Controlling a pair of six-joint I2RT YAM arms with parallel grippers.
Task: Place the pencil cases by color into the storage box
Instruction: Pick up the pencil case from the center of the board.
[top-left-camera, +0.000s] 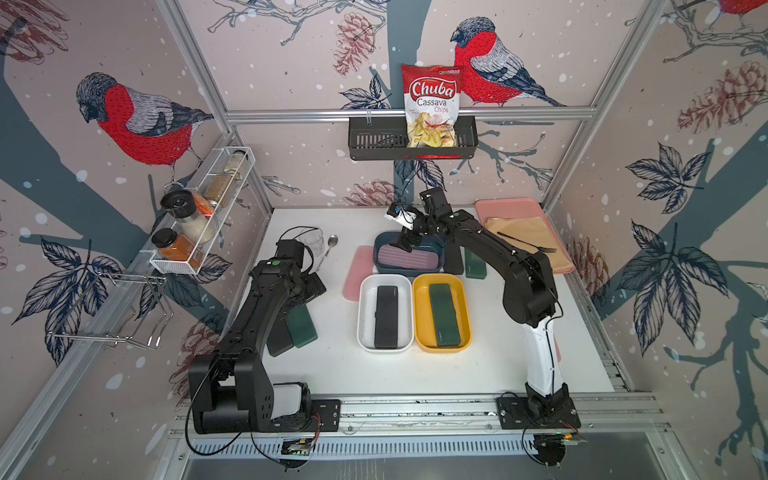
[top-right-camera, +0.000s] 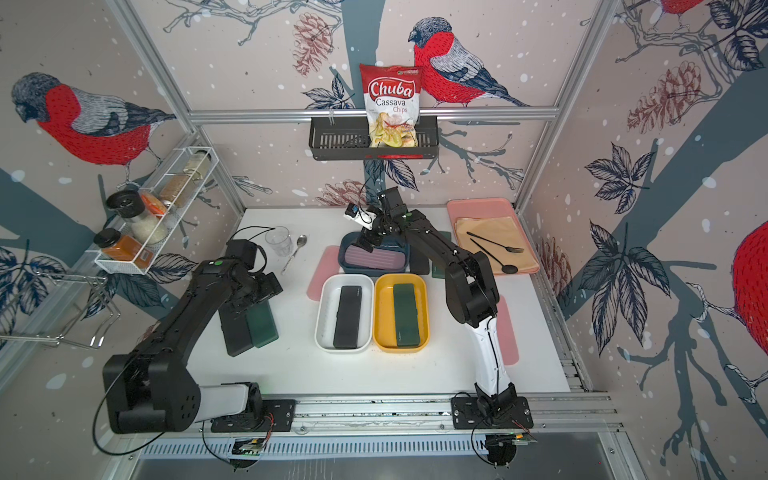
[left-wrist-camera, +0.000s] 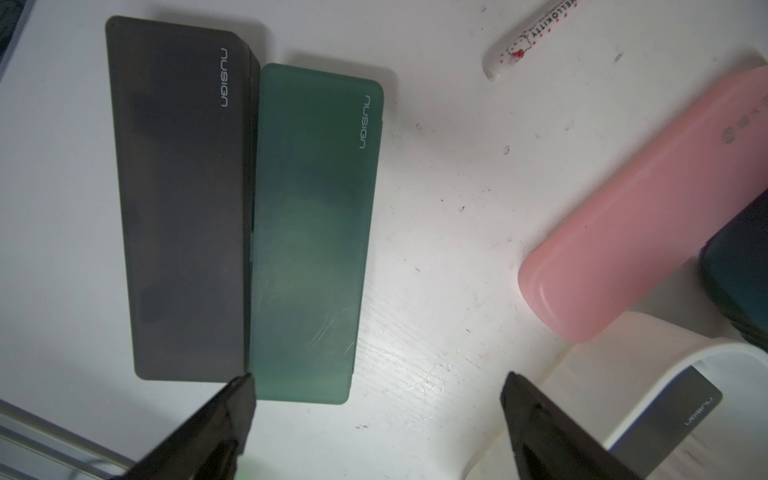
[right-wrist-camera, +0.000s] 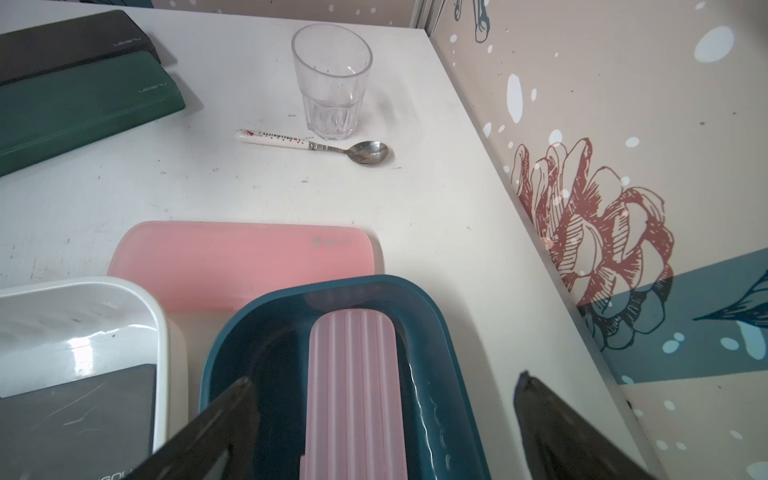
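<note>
Pink ribbed case (right-wrist-camera: 353, 395) lies in blue tub (right-wrist-camera: 436, 332); R claw (right-wrist-camera: 384, 378) spread wide over it, holding nothing, prob. not touching. Black case (top-left-camera: 386, 316) in white tub (top-left-camera: 365, 291), green case (top-left-camera: 444, 313) in yellow tub (top-left-camera: 465, 299). L claw (left-wrist-camera: 377, 376) agape, empty, above loose black case (left-wrist-camera: 178, 199) & loose green case (left-wrist-camera: 311, 232), side by side on bench (left-wrist-camera: 436, 208).

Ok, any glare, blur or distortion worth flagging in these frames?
Both top views: wide-angle stretch toward the edges, slightly soft. Left wrist: near fingers blurred, bright patch on the table beside the green pencil case. Right wrist: glare inside the white tub, fingers blurred too.
</note>
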